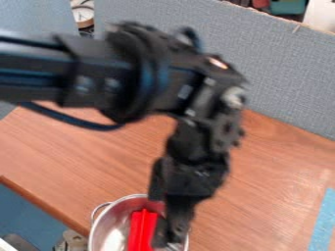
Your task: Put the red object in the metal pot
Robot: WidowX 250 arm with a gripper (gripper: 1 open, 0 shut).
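The red object (140,231), a bright red flat bar, lies inside the metal pot (108,214) at the bottom edge of the view, leaning along the pot's inside. The pot is shiny steel with a rolled rim and stands at the front edge of the wooden table (78,147). My black arm reaches in from the left, blurred by motion. Its gripper (170,227) hangs at the pot's right rim, just beside the bar. The jaws look open with nothing held between them. The pot's lower part is cut off by the frame.
A grey partition (157,15) runs behind the table. Blue floor or surface (20,211) shows below the table's front left edge, and a blue patch (324,230) sits at the right edge. A black cable (78,120) loops under the arm.
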